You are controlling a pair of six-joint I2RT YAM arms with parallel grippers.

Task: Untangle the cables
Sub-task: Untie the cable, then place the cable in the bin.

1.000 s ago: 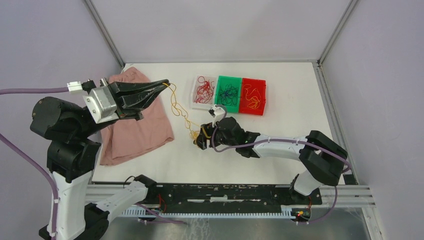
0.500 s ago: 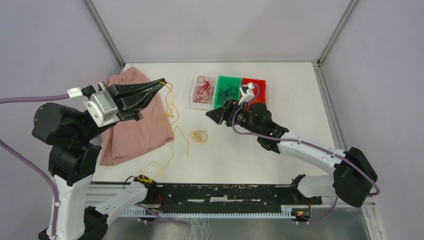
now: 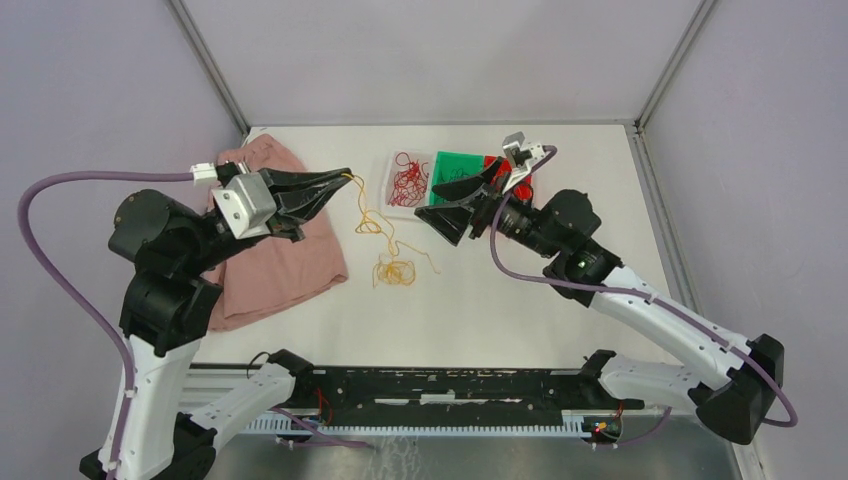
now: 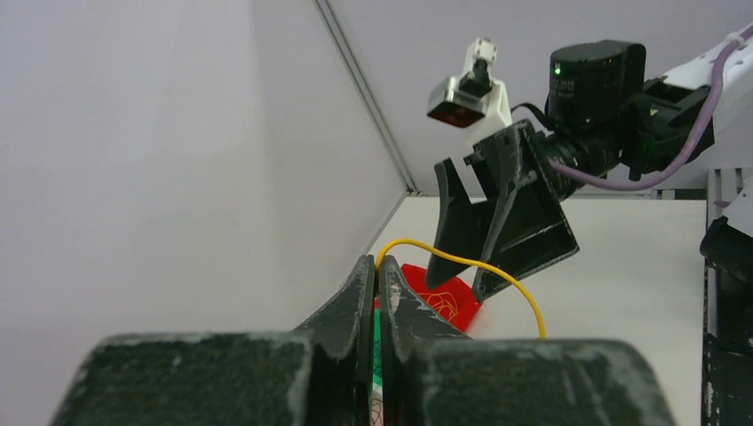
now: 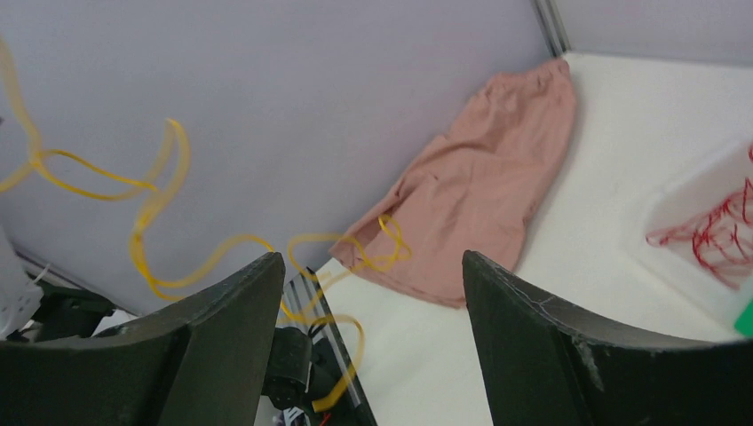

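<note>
A long yellow cable (image 3: 372,222) hangs from my left gripper (image 3: 347,178), which is shut on its upper end, and its lower end hangs free in front of a separate loose curly yellow pile (image 3: 396,271) on the white table. In the left wrist view the cable (image 4: 479,266) arcs out from between the closed fingertips. My right gripper (image 3: 438,212) is raised in front of the trays, open and holding nothing, pointing towards the left gripper. Through its spread fingers (image 5: 229,306) I see blurred yellow loops (image 5: 151,222). Red cables (image 3: 408,178) lie in a clear tray, dark ones in a green tray (image 3: 462,163).
A pink cloth (image 3: 262,262) lies on the left of the table under the left arm. A red tray (image 3: 520,185) with yellow-orange cables sits beside the green one, partly hidden by the right gripper. Grey walls close in the table on three sides.
My right gripper left the yellow bundle on the table, rose and swung up-right to the trays, jaws wider. The left gripper shifted slightly right, still pinching the cable, whose lower end swings free.
</note>
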